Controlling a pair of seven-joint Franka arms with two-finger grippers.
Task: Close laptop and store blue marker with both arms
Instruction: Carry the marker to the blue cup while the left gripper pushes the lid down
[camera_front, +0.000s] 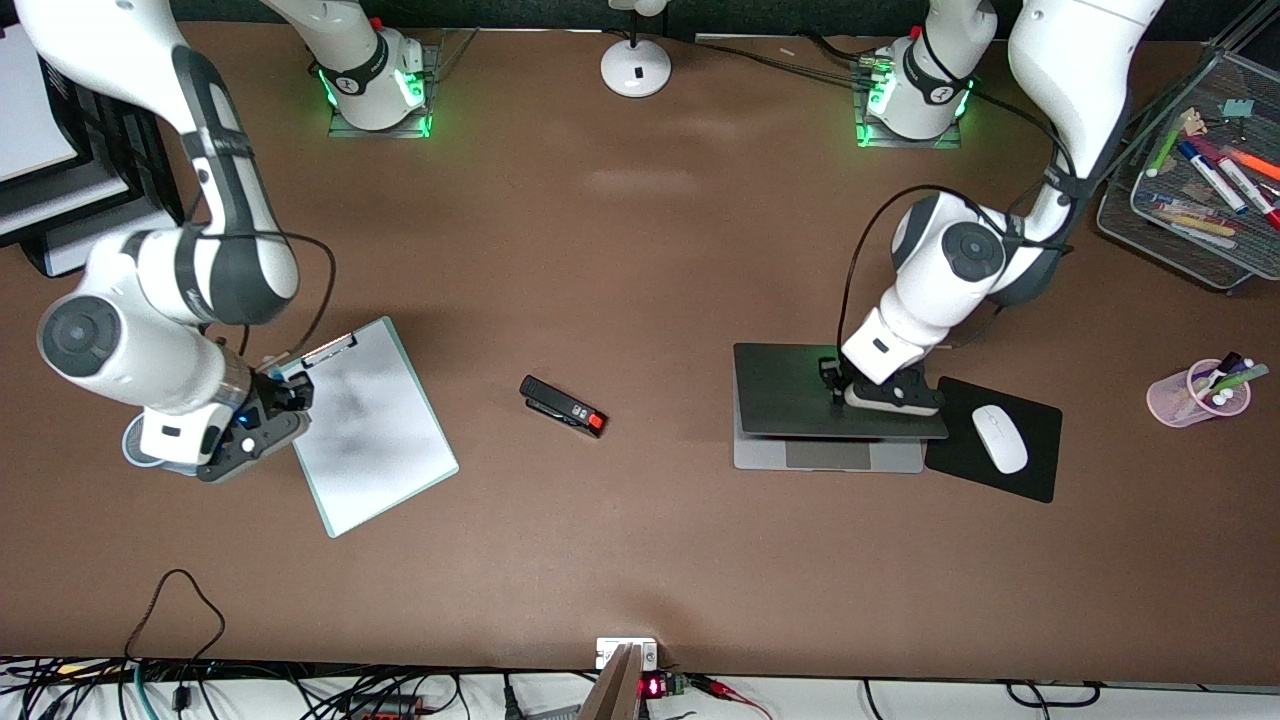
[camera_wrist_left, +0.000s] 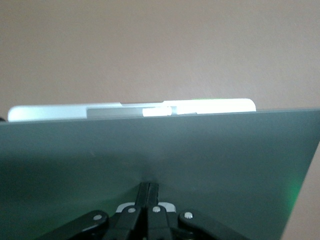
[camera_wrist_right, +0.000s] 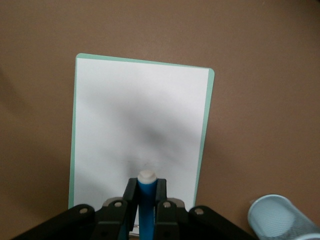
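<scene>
on the table beside the black mouse pad, the laptop sits half-lowered, left gripper pressed together on its lid. right gripper, over the clipboard, clamps the blue marker.

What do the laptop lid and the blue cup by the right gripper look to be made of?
Laptop lid: likely metal with a matte grey finish; it is smooth, even and gives only a faint green glow. Blue cup: looks like fine wire mesh, coated pale blue; a grid texture shows on its wall.
</scene>
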